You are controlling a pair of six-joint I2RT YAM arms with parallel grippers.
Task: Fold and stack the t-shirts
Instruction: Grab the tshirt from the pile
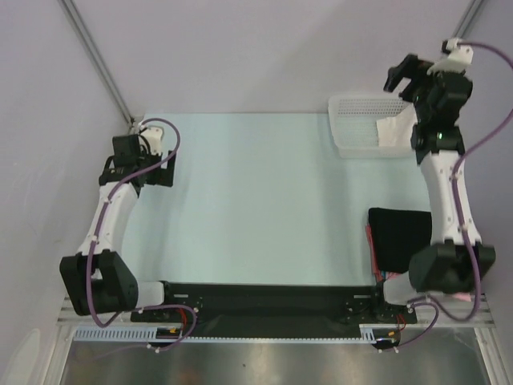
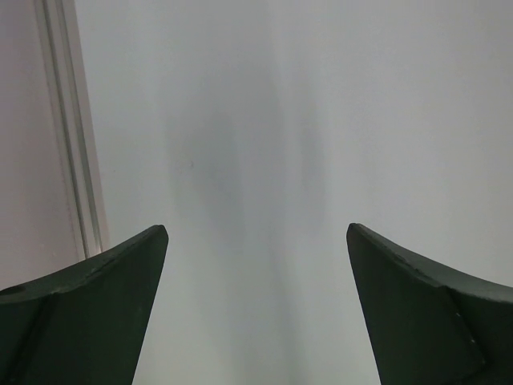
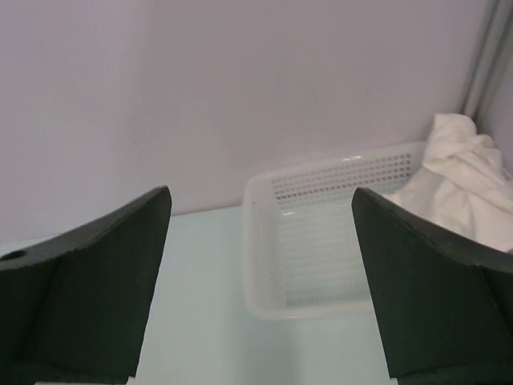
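White t-shirt lies crumpled, no readable long axis, in basket at far-right corner of pale-green surface against grey walls; left gripper and right gripper wide open, empty.

Reads as a robotics lab test cell. Pale mint table top boxed in by plain lilac-grey wall panels, aluminium struts at the corners. Left arm and right arm bolted to a black base plate on a slotted metal rail at the near edge, purple cables looped along both. Ahead of the left fingers mostly bare table top, with one strut and some panel at the left edge; ahead of the right fingers a white mesh basket against a wall panel
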